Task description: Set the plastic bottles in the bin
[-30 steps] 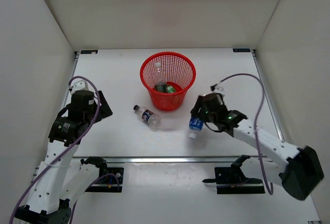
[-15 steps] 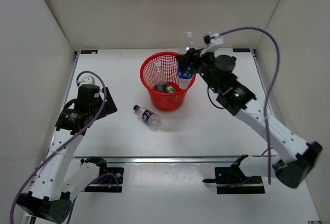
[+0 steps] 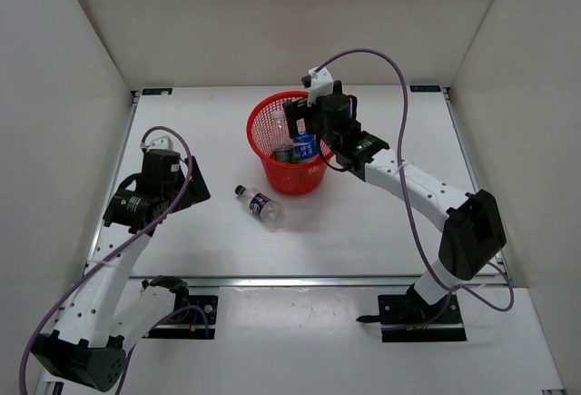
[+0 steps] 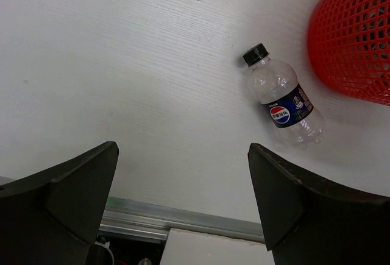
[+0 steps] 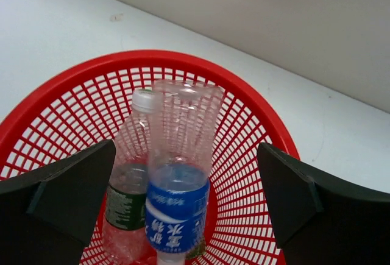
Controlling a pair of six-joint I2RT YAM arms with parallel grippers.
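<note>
The red mesh bin stands at the back middle of the table. My right gripper hangs over it, open. Between its spread fingers but free of them, a clear bottle with a blue label points cap-down inside the bin. A clear bottle with a green label stands beside it in the bin. A clear bottle with a dark label lies on the table left of the bin, also in the left wrist view. My left gripper is open and holds nothing, well short of that bottle.
White walls close in the table on the left, back and right. An aluminium rail runs along the near edge. A purple cable loops above the right arm. The bin's side is just right of the lying bottle.
The right arm carried the blue-label bottle from low over the near table up over the bin and opened its jaws, letting the bottle go. The left arm shifted slightly.
</note>
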